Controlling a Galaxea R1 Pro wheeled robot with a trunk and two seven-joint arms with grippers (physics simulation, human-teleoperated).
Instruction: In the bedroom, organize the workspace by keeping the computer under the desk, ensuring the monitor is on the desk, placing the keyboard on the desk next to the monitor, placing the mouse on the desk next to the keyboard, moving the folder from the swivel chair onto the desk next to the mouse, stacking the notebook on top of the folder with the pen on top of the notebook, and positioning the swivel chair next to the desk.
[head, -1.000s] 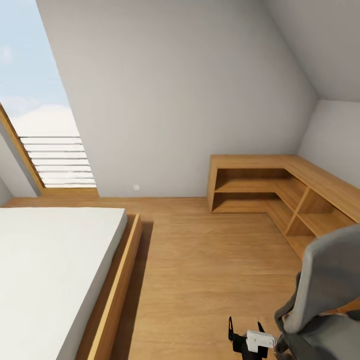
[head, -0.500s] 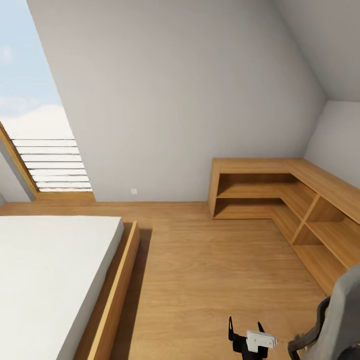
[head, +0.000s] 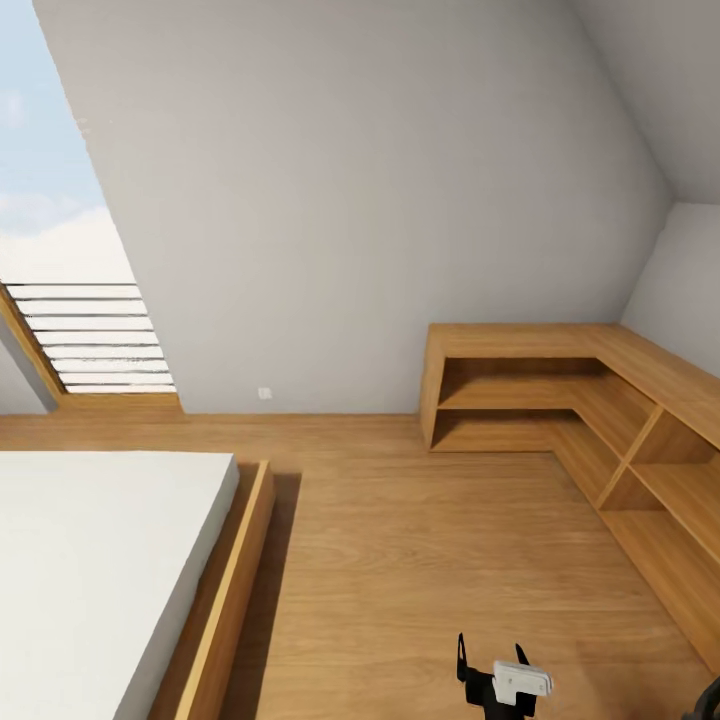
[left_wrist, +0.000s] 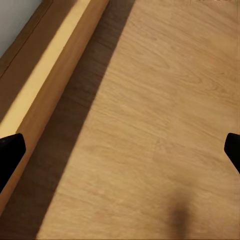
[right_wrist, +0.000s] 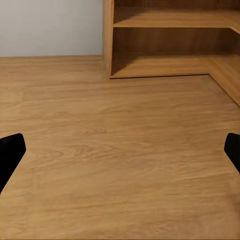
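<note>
Over the wooden floor (head: 420, 560) both grippers, left gripper (left_wrist: 120, 150) and right gripper (right_wrist: 120, 150), hold their fingers wide apart with nothing between, the bed (head: 100, 560) beside the left one, corner shelves (head: 560, 400) farther by the wall.

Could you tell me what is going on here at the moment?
The robot is on its way through the bedroom, handling nothing. Its head camera looks over a bed, bare wooden floor and an L-shaped corner shelf unit. Both wrist cameras look at floor, with each gripper's fingers spread wide apart and nothing between them.
</note>
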